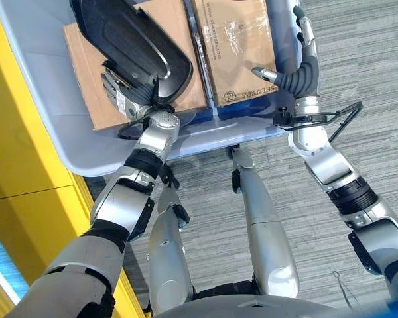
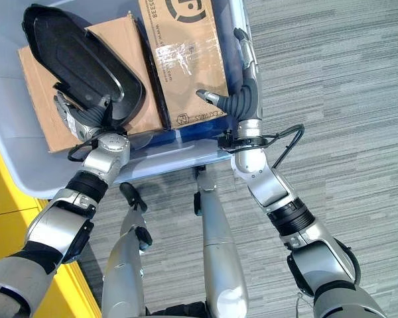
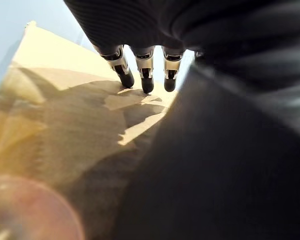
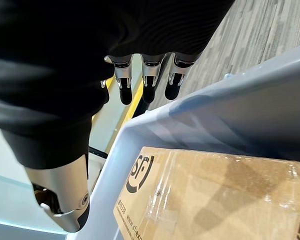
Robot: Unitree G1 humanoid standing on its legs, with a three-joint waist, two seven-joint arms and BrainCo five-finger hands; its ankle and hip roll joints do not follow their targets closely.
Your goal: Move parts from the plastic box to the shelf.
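A long black plastic part point(image 1: 129, 40) slants across the left cardboard box point(image 1: 86, 63) inside the pale blue plastic box point(image 1: 205, 132). My left hand point(image 1: 134, 105) is open at the part's near end: its fingers point(image 3: 147, 75) reach straight under the rim, a little above the cardboard, and the part point(image 3: 215, 150) hides the thumb. My right hand point(image 1: 306, 66) hovers open at the plastic box's right wall point(image 4: 240, 95), its fingers point(image 4: 150, 82) straight and its thumb out over the right cardboard box point(image 1: 235, 46).
The two cardboard boxes lie side by side and take up most of the plastic box. A yellow frame point(image 1: 13, 165) runs along the left of the box. Grey carpet point(image 1: 358, 66) spreads to the right and in front.
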